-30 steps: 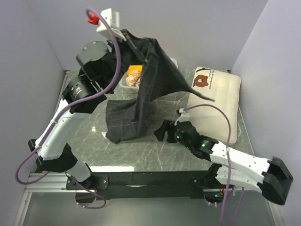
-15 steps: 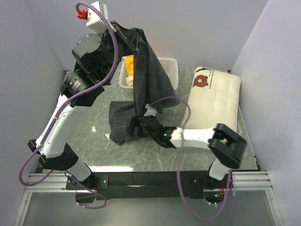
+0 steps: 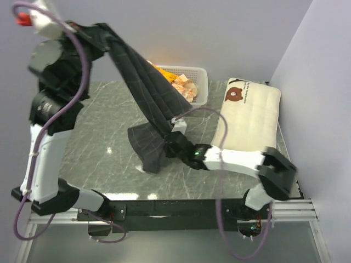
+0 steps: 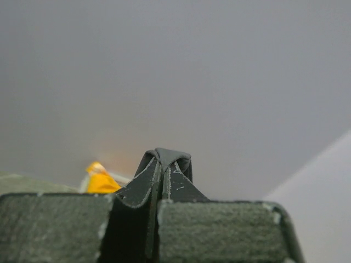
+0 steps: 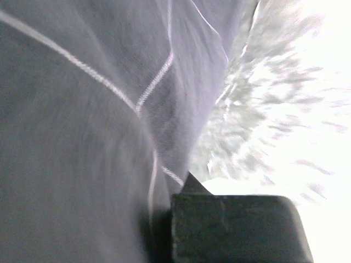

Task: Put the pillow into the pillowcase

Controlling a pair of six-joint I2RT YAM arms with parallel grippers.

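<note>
The dark grey checked pillowcase (image 3: pixel 145 93) stretches in a taut diagonal band from the upper left down to the table's middle. High at the upper left, my left gripper (image 3: pixel 90 34) is shut on its top end; in the left wrist view a fold of pillowcase (image 4: pixel 166 158) sticks out between the closed fingertips (image 4: pixel 181 189). My right gripper (image 3: pixel 174 141) is shut on the lower part of the pillowcase (image 5: pixel 82 137), with only one finger (image 5: pixel 236 224) showing. The cream pillow (image 3: pixel 252 118) with its bear face lies flat at the right, apart from both grippers.
A white basket (image 3: pixel 198 74) holding orange and pale items stands at the back centre, just behind the stretched fabric. Grey walls close in the left, back and right sides. The pillowcase's loose lower end (image 3: pixel 151 156) bunches on the marbled table (image 3: pixel 98 131).
My left arm swung left and higher, pulling the pillowcase taut and uncovering the basket. The right gripper closed on the lower fabric.
</note>
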